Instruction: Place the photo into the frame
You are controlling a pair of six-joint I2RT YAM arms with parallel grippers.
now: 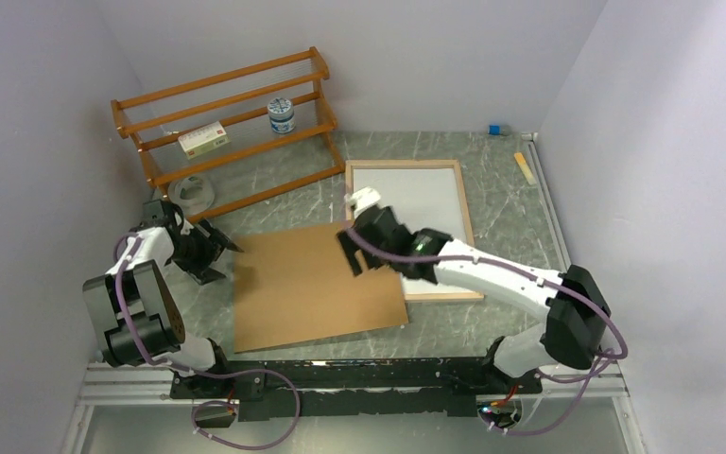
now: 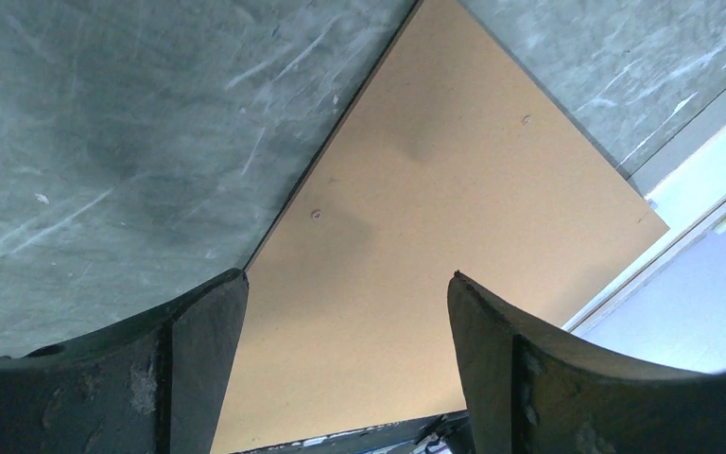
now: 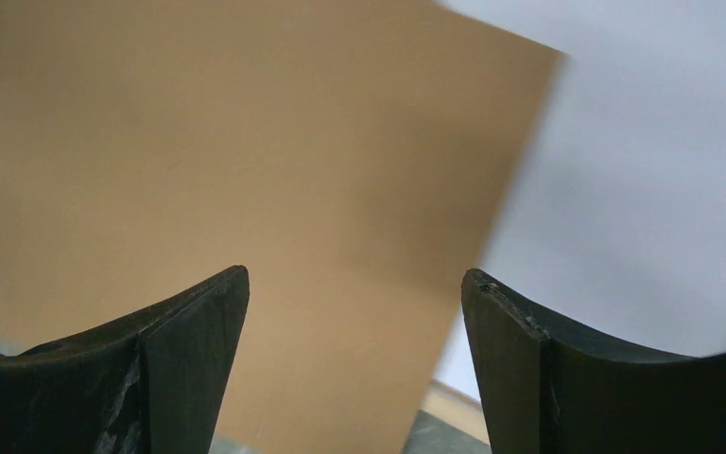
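Note:
The frame (image 1: 402,164) lies flat at the table's right centre, its pale wood rim around a plain white inside (image 3: 643,189). None of the views shows the photo's dark picture. A brown hardboard sheet (image 1: 312,288) lies flat to the frame's left, its right edge over the frame's left rim (image 3: 454,403). My right gripper (image 1: 359,260) hovers open over the sheet's far right corner (image 3: 246,170), with nothing between its fingers. At the sheet's far left corner (image 2: 435,236), my left gripper (image 1: 231,245) is low, open and empty.
An orange-brown slatted rack (image 1: 227,123) stands at the back left, holding a small box (image 1: 201,141) and a jar (image 1: 281,115). A tape roll (image 1: 192,194) lies within its left end. A blue piece (image 1: 495,130) and a yellow stick (image 1: 526,168) lie at the back right. Walls close three sides.

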